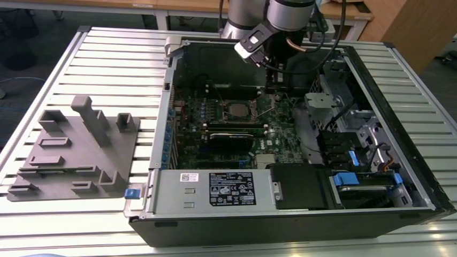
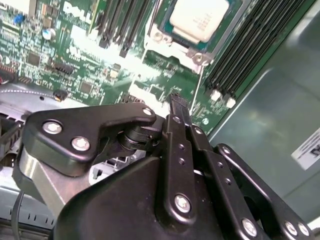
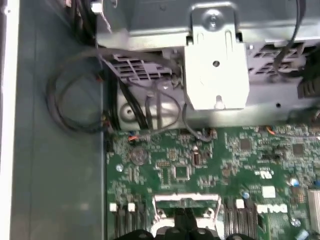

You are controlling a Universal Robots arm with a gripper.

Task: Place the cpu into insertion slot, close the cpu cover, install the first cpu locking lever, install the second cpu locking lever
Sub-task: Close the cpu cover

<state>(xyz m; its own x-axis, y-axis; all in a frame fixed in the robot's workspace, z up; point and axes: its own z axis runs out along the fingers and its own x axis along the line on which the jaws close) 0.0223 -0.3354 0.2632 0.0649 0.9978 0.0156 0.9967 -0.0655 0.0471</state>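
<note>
While arm [image 1: 250,29] angles down into case [image 1: 286,227], fingers [image 2: 176,122] together, empty, over board [image 2: 90,65] near seated cpu [image 2: 200,17].

Green board [image 3: 200,170] adjoins silvery bracket [image 3: 216,60]; black cables [image 3: 75,100] loop nearby.

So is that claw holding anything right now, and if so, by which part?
Nothing that I can see: the gripper is shut, its tips empty, above the green board. The cpu lies apart from it, untouched.
</note>
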